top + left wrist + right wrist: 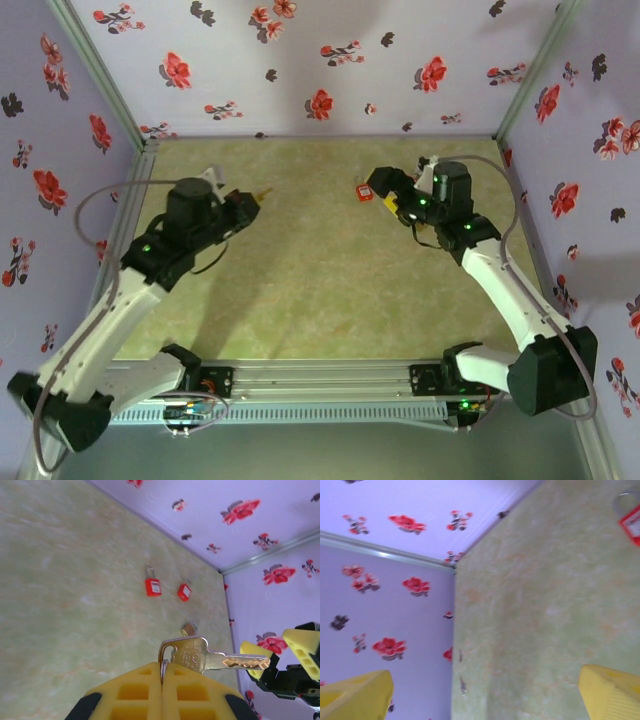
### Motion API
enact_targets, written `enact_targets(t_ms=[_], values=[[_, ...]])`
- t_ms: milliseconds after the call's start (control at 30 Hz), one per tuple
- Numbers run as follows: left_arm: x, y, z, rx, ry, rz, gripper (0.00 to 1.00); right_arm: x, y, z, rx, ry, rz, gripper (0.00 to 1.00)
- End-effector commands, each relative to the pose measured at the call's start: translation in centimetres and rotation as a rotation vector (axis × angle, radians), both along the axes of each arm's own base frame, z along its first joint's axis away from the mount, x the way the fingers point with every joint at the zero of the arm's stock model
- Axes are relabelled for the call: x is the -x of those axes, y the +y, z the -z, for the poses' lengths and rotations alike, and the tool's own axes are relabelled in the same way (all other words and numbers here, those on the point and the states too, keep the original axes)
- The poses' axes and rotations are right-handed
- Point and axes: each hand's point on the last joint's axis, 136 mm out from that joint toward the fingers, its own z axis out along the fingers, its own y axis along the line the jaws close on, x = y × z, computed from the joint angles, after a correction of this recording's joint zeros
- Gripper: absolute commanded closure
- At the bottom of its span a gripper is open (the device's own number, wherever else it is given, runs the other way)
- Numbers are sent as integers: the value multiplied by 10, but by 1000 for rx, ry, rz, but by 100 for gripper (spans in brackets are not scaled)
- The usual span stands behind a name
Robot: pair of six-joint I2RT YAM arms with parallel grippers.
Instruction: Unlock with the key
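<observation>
Left wrist view shows the left gripper (161, 672) shut tight. Its two yellow fingers (135, 690) press together on the round end of the key (200, 656). The key sticks out past the fingers, flat side to the camera, and its toothed end points to the right. A thin ring (163, 667) goes through the key's hole, right at the crack between the fingers.

Past the key, a red padlock (152, 586) and a second red padlock (184, 591) lie on the table (60, 580), near each other but not touching. A small brass thing (188, 629) lies closer to the key; I cannot tell what it is. At the right edge, the right gripper (279, 655) has its yellow fingers far apart with nothing between them.

From the right wrist, the right gripper (482, 695) is open wide over the bare green table (535, 605). A red padlock (632, 522) peeks in at the top right corner.

From the top, the left gripper (250, 203) is over the left side of the table (320, 290). It is well apart from a red padlock (365, 191), which lies just beside the right gripper (385, 192). Purple walls (300, 60) with red flowers stand all around.
</observation>
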Motion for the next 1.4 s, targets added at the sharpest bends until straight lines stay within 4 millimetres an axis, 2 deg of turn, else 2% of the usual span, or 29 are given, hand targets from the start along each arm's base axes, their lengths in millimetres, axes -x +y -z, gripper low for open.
enact_targets(t_ms=[0,167,300,400,667,800,967,1133,1367], values=[[-19,-24,-25,99,-50,-32,100,7,28,-43,-90,-119,-101,6],[-23,-57,-20,119,25,-6,100,24,57,-56,-100,-221,-182,10],[-21,-74,-15,123,64,10,100,26,73,-42,-45,-208,-193,20],[-19,-80,-6,113,92,15,100,23,85,-42,-57,-215,-191,24],[-17,-87,7,99,137,19,100,19,109,-54,-57,-261,-215,29],[-17,-89,9,99,141,21,100,17,118,-51,-50,-253,-228,34],[-16,-92,12,105,144,23,100,13,127,-43,-38,-221,-239,47],[-14,-95,13,107,142,33,100,8,127,-39,-26,-208,-212,56],[-11,-98,16,109,136,47,100,4,129,-38,-43,-186,-205,82]])
